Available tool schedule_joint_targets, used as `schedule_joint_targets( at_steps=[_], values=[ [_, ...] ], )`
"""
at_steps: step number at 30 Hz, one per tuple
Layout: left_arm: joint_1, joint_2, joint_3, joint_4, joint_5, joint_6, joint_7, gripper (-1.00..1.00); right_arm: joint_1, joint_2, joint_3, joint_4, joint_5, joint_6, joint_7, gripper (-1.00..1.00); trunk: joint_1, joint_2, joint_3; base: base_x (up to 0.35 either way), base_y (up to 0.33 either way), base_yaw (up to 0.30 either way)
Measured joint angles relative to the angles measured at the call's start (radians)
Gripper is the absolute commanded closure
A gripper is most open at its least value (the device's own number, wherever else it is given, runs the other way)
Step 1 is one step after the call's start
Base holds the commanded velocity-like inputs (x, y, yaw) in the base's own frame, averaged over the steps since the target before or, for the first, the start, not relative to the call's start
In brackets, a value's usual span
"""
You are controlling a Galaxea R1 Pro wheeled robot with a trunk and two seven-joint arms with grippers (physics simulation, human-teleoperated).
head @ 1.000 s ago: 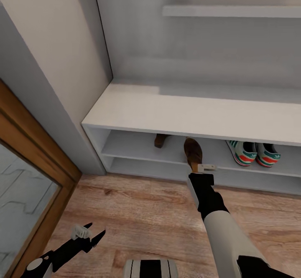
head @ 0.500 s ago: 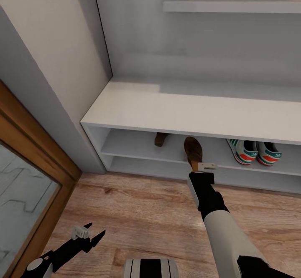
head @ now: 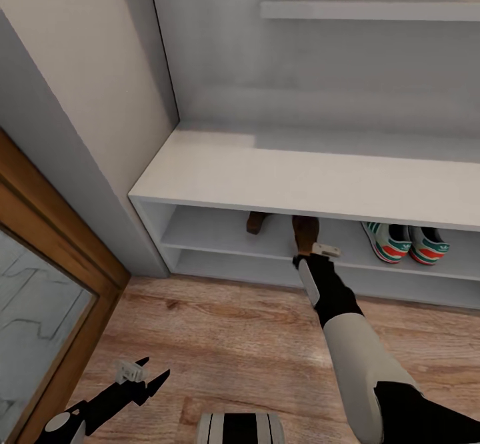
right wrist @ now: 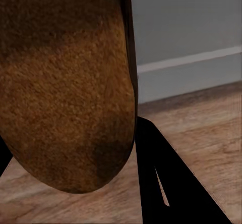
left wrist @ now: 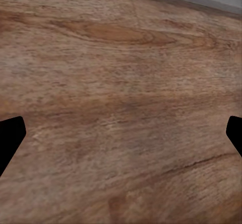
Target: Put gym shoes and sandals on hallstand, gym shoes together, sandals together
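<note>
Reaching under the hallstand's (head: 300, 177) wide surface, the right end effector (head: 313, 247) gripped a brown sandal (head: 305, 232) at its heel, long axis pointing straight into the upper open shelf. Its mate (head: 257, 222) sat just to the left on that shelf, with free room between them. Both gym shoes (head: 404, 244) rested together further right. Low over the corridor floor (head: 220, 344), the left end effector (head: 143, 381) hung spread wide, holding nothing.

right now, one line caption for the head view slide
Right gripper slides a brown sandal onto the rack shelf, between the other sandal and sneakers.
</note>
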Motion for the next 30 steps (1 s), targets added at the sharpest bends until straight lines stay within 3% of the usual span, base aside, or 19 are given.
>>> schedule_joint_targets(
  at_steps=[12,30],
  values=[
    [0.000,0.000,-0.002,0.000,0.000,0.002,0.000,-1.00,-0.007,0.000,0.000,0.002,-0.013,0.001,0.001,1.00,0.000,0.000,0.000,0.004,0.000,0.000],
    [0.000,0.000,-0.002,0.000,0.001,0.002,0.000,-1.00,-0.007,0.000,-0.001,0.002,-0.013,0.001,0.001,1.00,0.000,0.000,0.000,0.103,0.060,0.000]
  ],
)
